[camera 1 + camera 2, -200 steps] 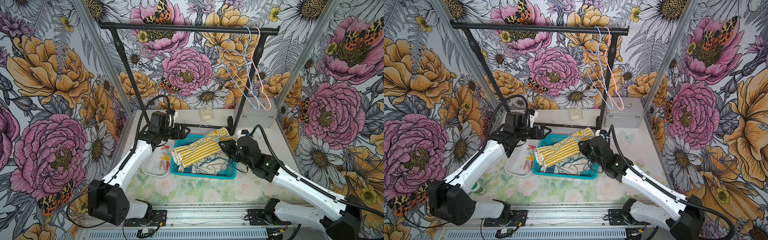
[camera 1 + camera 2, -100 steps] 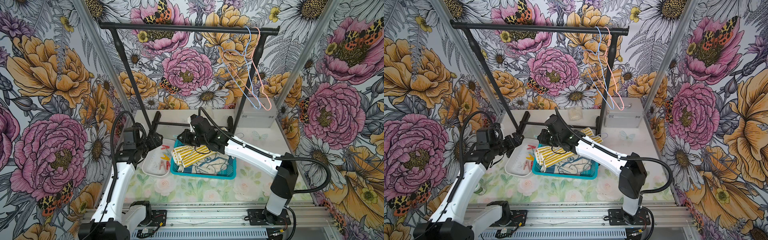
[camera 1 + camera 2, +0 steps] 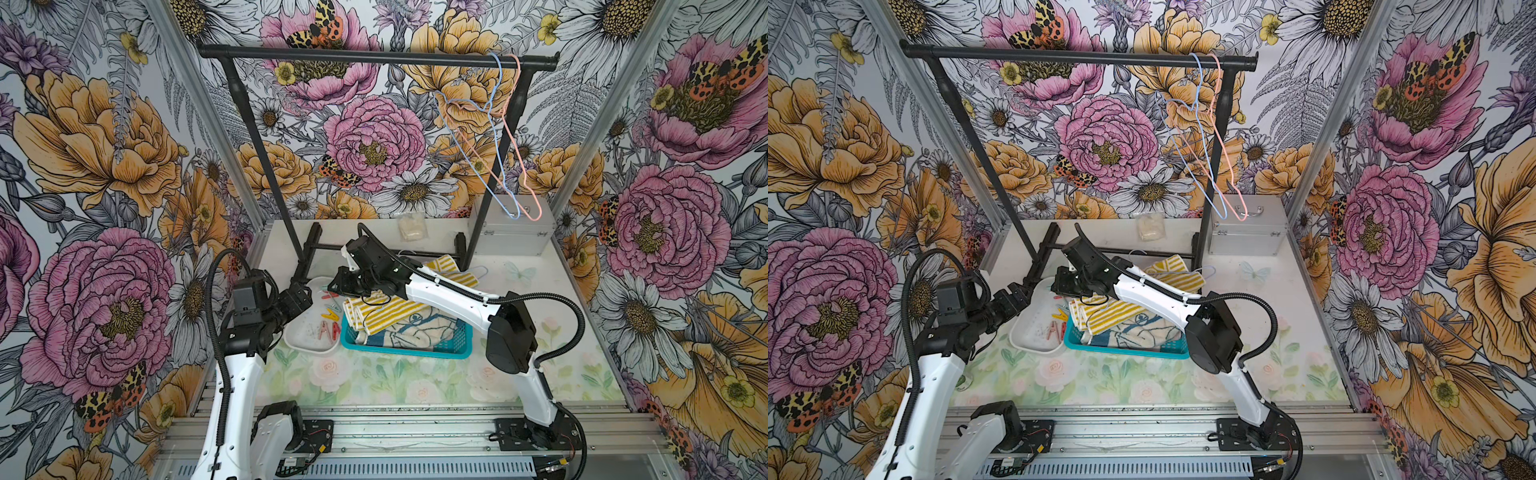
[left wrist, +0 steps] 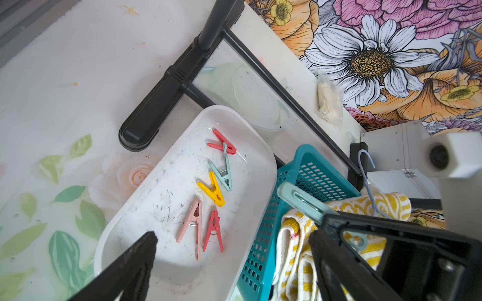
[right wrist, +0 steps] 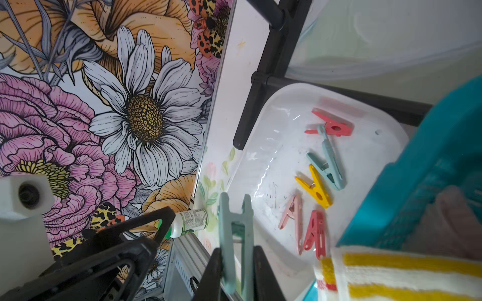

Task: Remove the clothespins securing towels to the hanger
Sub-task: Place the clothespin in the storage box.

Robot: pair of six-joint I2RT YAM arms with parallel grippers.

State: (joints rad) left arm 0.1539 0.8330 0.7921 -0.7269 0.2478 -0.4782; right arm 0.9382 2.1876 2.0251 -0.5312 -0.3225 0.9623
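My right gripper (image 5: 236, 254) is shut on a mint green clothespin (image 5: 236, 229) and hovers over the far end of the white tray (image 3: 303, 338). It also shows in both top views (image 3: 336, 284) (image 3: 1059, 284). Several clothespins (image 4: 214, 190), red, mint, yellow and pink, lie loose in the tray. The left gripper (image 4: 232, 237) is open and empty at the tray's left side (image 3: 301, 297). The yellow-striped towel (image 3: 386, 311) and the cream towel with blue drawing (image 3: 419, 328) lie in the teal basket (image 3: 415, 353). A blue hanger (image 3: 469, 158) and a pink hanger (image 3: 523, 174) hang bare on the rail.
The black rack (image 3: 374, 56) spans the back, and its foot (image 4: 156, 109) lies just behind the tray. A silver case (image 3: 511, 232) stands at the back right, with a small plastic bag (image 3: 411, 228) by the back wall. A small bottle (image 5: 187, 221) lies at the table's left edge.
The right arm has swung from the basket's right side across it to the tray, carrying the mint clothespin. The left arm has pulled back from the basket to the tray's left.
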